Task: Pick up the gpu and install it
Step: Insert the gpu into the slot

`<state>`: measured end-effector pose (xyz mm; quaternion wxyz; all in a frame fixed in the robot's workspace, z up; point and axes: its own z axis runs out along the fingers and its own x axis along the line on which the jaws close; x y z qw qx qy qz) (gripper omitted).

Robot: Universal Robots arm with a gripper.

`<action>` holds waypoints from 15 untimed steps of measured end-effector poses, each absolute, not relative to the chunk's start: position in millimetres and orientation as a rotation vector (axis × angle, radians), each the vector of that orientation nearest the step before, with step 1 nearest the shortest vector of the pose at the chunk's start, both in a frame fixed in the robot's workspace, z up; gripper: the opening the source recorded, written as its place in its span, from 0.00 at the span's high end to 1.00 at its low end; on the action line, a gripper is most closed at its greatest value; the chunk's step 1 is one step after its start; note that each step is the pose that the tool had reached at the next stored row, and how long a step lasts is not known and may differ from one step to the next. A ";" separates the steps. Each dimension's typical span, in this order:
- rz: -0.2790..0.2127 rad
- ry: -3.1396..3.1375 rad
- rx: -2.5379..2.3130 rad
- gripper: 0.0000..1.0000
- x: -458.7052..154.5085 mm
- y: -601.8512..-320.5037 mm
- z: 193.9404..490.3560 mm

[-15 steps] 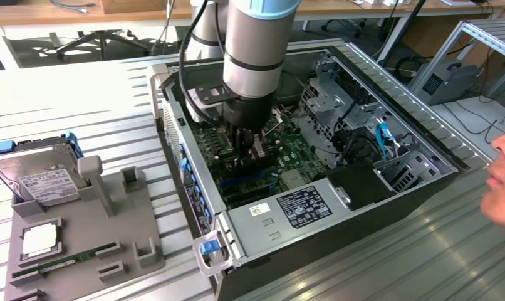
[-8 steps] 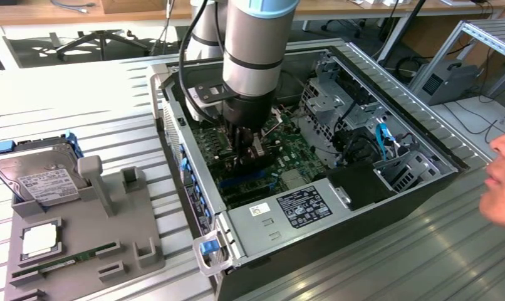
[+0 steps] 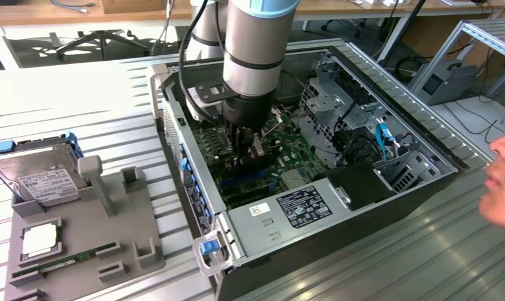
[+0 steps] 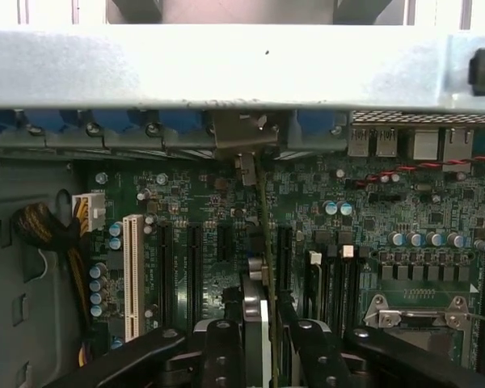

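Note:
The gpu (image 4: 263, 234) shows edge-on in the wrist view as a thin upright board. Its silver bracket (image 4: 242, 133) sits against the rear slot openings of the computer case (image 3: 165, 106). My gripper (image 4: 263, 347) is shut on the card, with one black finger (image 4: 218, 352) on each side of it. The card stands over the dark expansion slots of the green motherboard (image 4: 372, 202), between two of them; I cannot tell whether it is seated. In the exterior view my gripper (image 3: 247, 150) reaches down inside the open case, right above the motherboard (image 3: 294, 157).
A grey tray (image 3: 110, 238) at the exterior view's left holds a hard drive (image 3: 35, 179), a square chip (image 3: 39, 241) and a green RAM stick (image 3: 60, 260). A person (image 3: 503, 182) leans in at the right edge. Drive cages and cables crowd the case's far side. A white slot (image 4: 132, 275) lies beside the dark ones.

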<state>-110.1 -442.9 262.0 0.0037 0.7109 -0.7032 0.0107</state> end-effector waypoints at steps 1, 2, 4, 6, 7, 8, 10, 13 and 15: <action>0.034 -2.208 2.224 0.73 -110.0 -443.0 262.0; 0.034 -2.212 2.220 0.73 -110.0 -443.0 262.0; 0.033 -2.219 2.213 0.73 -109.6 -443.0 262.0; 0.033 -2.226 2.206 0.73 -109.1 -443.0 261.9; 0.033 -2.228 2.203 0.73 -108.9 -443.0 262.0; 0.033 -2.232 2.199 0.73 -108.7 -443.0 262.0; 0.032 -2.236 2.194 0.73 -108.3 -443.0 262.0; 0.032 -2.245 2.185 0.73 -107.7 -443.0 262.0; 0.032 -2.259 2.170 0.73 -107.5 -443.1 262.0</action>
